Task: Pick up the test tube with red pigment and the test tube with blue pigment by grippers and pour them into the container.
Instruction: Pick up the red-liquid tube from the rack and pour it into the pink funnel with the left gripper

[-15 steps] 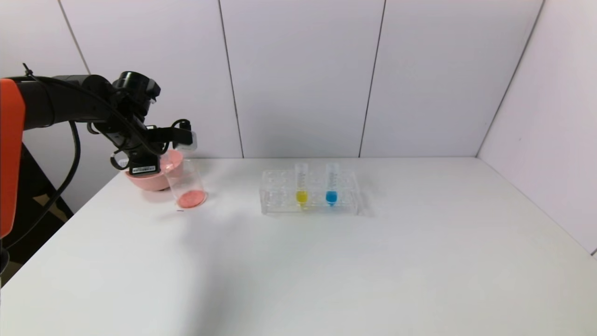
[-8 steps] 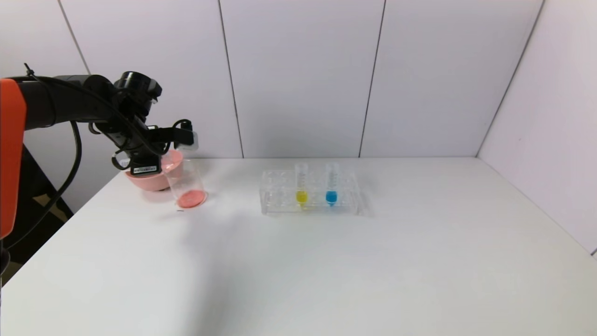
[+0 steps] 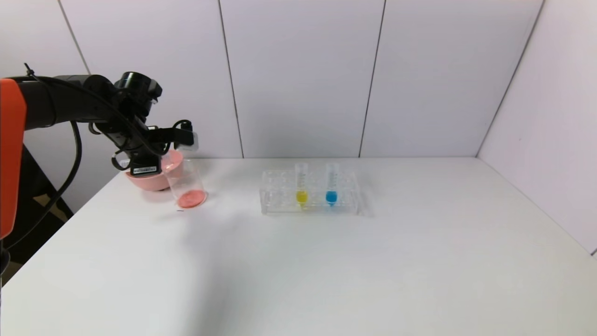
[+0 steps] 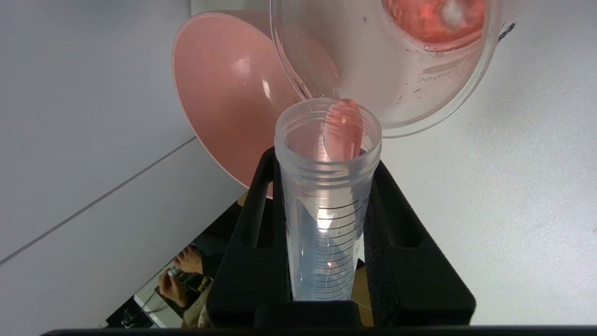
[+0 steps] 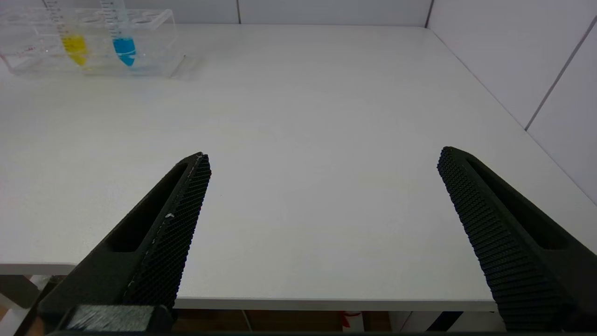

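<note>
While left pincer (image 4: 326, 224) pinches red tube (image 4: 326, 186) tipped over beaker (image 3: 185, 184), finish draining; fetch blue tube (image 3: 331, 184) next.

Far left corner crowded: left hand (image 3: 186, 139) clamped on the test tube with red pigment (image 4: 326, 196) over the container (image 3: 186, 184), pink bowl (image 3: 154, 179) just behind. Tube rack (image 3: 310, 192) blocks mid-table (image 3: 326, 270) at the back. Broad open surface across front and right.

The pink bowl (image 3: 154, 179) sits half hidden behind the left gripper (image 3: 184, 140) (head view).
</note>
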Controlling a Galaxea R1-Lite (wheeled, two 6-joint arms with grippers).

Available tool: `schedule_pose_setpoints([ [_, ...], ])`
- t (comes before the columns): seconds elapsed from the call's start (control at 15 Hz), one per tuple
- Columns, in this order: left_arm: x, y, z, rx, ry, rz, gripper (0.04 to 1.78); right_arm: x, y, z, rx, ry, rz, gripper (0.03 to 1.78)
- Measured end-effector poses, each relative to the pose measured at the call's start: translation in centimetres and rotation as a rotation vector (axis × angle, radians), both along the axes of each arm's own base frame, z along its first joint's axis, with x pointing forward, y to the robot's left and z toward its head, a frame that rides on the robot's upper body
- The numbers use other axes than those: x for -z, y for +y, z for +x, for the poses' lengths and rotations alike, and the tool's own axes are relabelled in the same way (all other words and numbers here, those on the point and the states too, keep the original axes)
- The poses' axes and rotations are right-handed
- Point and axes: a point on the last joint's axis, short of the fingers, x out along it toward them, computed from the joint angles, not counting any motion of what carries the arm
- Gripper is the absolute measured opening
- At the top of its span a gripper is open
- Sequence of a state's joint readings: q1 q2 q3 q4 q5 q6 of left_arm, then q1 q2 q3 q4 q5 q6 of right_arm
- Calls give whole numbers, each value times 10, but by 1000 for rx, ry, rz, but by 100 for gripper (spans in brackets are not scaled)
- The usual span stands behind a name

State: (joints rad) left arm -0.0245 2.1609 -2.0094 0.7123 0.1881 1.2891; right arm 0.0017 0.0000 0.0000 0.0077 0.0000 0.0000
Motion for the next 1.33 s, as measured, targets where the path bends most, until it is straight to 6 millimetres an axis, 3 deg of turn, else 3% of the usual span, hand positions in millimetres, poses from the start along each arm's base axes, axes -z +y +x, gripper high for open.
schedule_pose_setpoints([
  [1.33,-3,-2,-10,-21,58,-9,47,0,0,0,0,0,0,177],
])
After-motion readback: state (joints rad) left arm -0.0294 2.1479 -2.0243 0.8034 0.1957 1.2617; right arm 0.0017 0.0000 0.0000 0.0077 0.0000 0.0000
